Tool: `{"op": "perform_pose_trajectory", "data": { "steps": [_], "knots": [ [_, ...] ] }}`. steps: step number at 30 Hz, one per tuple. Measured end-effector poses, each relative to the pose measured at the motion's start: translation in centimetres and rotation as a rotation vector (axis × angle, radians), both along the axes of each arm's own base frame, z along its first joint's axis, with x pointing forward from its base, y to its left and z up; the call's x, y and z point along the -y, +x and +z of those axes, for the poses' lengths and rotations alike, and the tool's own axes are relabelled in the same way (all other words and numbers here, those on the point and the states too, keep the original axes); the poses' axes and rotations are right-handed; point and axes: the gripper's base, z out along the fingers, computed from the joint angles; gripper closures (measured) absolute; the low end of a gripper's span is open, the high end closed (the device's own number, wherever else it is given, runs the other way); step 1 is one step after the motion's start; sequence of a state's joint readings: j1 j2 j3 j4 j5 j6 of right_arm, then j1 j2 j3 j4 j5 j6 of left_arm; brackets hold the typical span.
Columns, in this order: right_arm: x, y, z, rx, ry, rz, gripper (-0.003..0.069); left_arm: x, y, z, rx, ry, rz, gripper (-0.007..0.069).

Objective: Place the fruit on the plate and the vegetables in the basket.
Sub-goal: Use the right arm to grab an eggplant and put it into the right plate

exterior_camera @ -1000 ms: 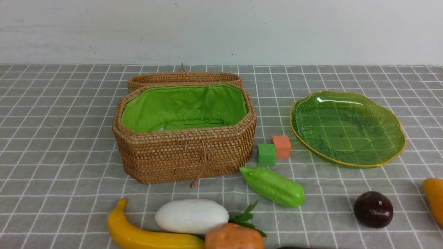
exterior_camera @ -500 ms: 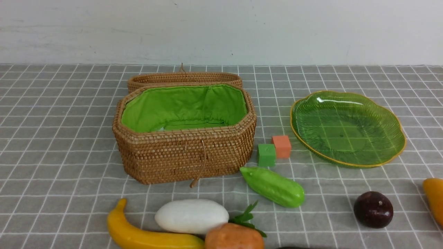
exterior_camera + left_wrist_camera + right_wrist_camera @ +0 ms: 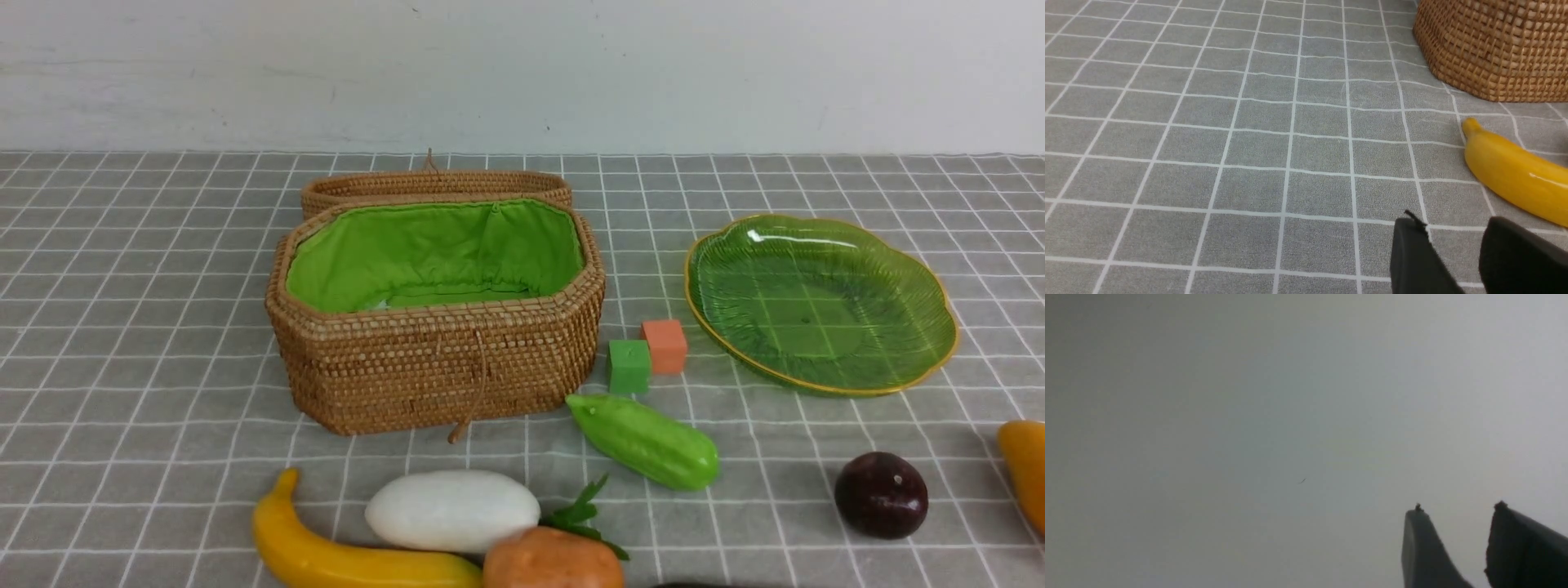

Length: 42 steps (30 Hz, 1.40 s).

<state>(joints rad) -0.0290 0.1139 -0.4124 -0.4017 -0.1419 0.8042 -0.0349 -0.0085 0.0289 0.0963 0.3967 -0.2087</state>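
Observation:
The woven basket (image 3: 433,367) stands open with its green lining showing, and the green plate (image 3: 816,384) lies bare to its right. Along the near edge lie the banana (image 3: 326,555), white radish (image 3: 451,510) and orange-brown vegetable (image 3: 551,562). The green gourd (image 3: 645,441) rests in front of the basket. Further right are the plum (image 3: 880,494) and the mango (image 3: 1027,465). My left gripper (image 3: 1455,228) is open and empty, low over the cloth beside the banana (image 3: 1515,171) and near the basket (image 3: 1494,49). My right gripper (image 3: 1457,510) is open, with only blank grey behind it.
A green cube (image 3: 628,365) and an orange cube (image 3: 664,345) sit between basket and plate. The basket's lid (image 3: 433,184) lies behind it. A grey checked cloth covers the table, and a pale wall runs along the back.

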Motion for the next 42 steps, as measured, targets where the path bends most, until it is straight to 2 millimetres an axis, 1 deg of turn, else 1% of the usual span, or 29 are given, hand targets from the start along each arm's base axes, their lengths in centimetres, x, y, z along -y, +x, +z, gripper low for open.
{"op": "perform_pose_trajectory", "data": {
  "steps": [1, 2, 3, 4, 5, 7, 9, 10, 12, 13, 14, 16, 18, 21, 22, 23, 24, 25, 27, 29, 31, 32, 33, 34, 35, 36, 37, 39, 42],
  "knots": [
    [0.2, -0.2, 2.1, -0.015, 0.012, -0.023, 0.0418, 0.0, 0.0, 0.0, 0.0, 0.0, 0.0, 0.0386],
    [0.9, 0.3, 5.3, -0.11, 0.031, -0.095, 0.0418, 0.0, 0.0, 0.0, 0.0, 0.0, 0.0, 0.0386],
    [1.3, 0.9, 6.7, -0.179, 0.036, -0.143, 0.0418, 0.0, 0.0, 0.0, 0.0, 0.0, 0.0, 0.0386],
    [1.5, 1.5, 6.8, -0.224, 0.041, -0.161, 0.0418, 0.0, 0.0, 0.0, 0.0, 0.0, 0.0, 0.0386],
    [1.9, 1.9, 8.0, -0.278, 0.031, -0.205, 0.0418, 0.0, 0.0, 0.0, 0.0, 0.0, 0.0, 0.0386],
    [2.8, 4.8, 8.7, -0.534, -0.021, -0.32, 0.0418, 0.0, 0.0, 0.0, 0.0, 0.0, 0.0, 0.0386],
    [3.2, 7.0, 8.5, -0.7, -0.093, -0.367, 0.0418, 0.0, 0.0, 0.0, 0.0, 0.0, 0.0, 0.0386],
    [3.4, 8.0, 8.0, -0.799, -0.131, -0.383, 0.0418, 0.0, 0.0, 0.0, 0.0, 0.0, 0.0, 0.0386],
    [3.2, 11.1, 6.0, -1.018, -0.231, -0.342, 0.0418, 0.0, 0.0, 0.0, 0.0, 0.0, 0.0, 0.0386],
    [3.2, 11.4, 5.8, -1.033, -0.248, -0.333, 0.0418, 0.0, 0.0, 0.0, 0.0, 0.0, 0.0, 0.0386],
    [2.1, 13.5, 4.1, -1.157, -0.299, -0.198, 0.0418, 0.0, 0.0, 0.0, 0.0, 0.0, 0.0, 0.0386],
    [0.6, 14.8, 2.9, -1.216, -0.372, -0.041, 0.0418, 0.0, 0.0, 0.0, 0.0, 0.0, 0.0, 0.0386],
    [-1.7, 15.9, 1.8, -1.246, -0.498, 0.168, 0.0417, 0.0, 0.0, 0.0, 0.0, 0.0, 0.0, 0.0386],
    [-5.8, 16.5, 0.5, -1.206, -0.758, 0.483, 0.0403, 0.0, 0.0, 0.0, 0.0, 0.0, 0.0, 0.0386],
    [-6.1, 16.5, 0.4, -1.192, -0.789, 0.511, 0.0401, 0.0, 0.0, 0.0, 0.0, 0.0, 0.0, 0.0386],
    [-8.4, 16.5, -0.5, -1.157, -0.941, 0.655, 0.0376, 0.0, 0.0, 0.0, 0.0, 0.0, 0.0, 0.0386],
    [-8.4, 16.6, -0.6, -1.158, -0.952, 0.661, 0.0372, 0.0, 0.0, 0.0, 0.0, 0.0, 0.0, 0.0386],
    [-9.5, 16.5, -1.1, -1.143, -1.025, 0.721, 0.0354, 0.0, 0.0, 0.0, 0.0, 0.0, 0.0, 0.0386],
    [-12.1, 16.7, -3.1, -1.15, -1.2, 0.842, 0.0274, 0.0, 0.0, 0.0, 0.0, 0.0, 0.0, 0.0386],
    [-13.8, 17.2, -5.0, -1.185, -1.3, 0.898, 0.0195, 0.0, 0.0, 0.0, 0.0, 0.0, 0.0, 0.0386],
    [-14.7, 17.7, -6.2, -1.207, -1.371, 0.916, 0.0146, 0.0, 0.0, 0.0, 0.0, 0.0, 0.0, 0.0386],
    [-15.7, 18.3, -8.2, -1.242, -1.463, 0.945, 0.0075, 0.0, 0.0, 0.0, 0.0, 0.0, 0.0, 0.0386],
    [-15.8, 18.4, -8.4, -1.248, -1.471, 0.947, 0.0075, 0.0, 0.0, 0.0, 0.0, 0.0, 0.0, 0.0386],
    [-16.5, 18.9, -9.9, -1.268, -1.536, 0.967, 0.0026, 0.0, 0.0, 0.0, 0.0, 0.0, 0.0, 0.0386],
    [-16.8, 19.3, -11.0, -1.284, -1.571, 0.983, 0.0005, 0.0, 0.0, 0.0, 0.0, 0.0, 0.0, 0.0386],
    [-16.9, 19.4, -11.2, -1.287, -1.577, 0.985, 0.0001, 0.0, 0.0, 0.0, 0.0, 0.0, 0.0, 0.0386],
    [-17.3, 20.0, -12.9, -1.317, -1.611, 1.008, -0.0013, 0.0, 0.0, 0.0, 0.0, 0.0, 0.0, 0.0386],
    [-17.7, 20.6, -14.7, -1.354, -1.642, 1.028, -0.0014, 0.0, 0.0, 0.0, 0.0, 0.0, 0.0, 0.0386],
    [-18.0, 21.4, -17.4, -1.408, -1.685, 1.05, 0.0033, 0.0, 0.0, 0.0, 0.0, 0.0, 0.0, 0.0386]
  ]
}}
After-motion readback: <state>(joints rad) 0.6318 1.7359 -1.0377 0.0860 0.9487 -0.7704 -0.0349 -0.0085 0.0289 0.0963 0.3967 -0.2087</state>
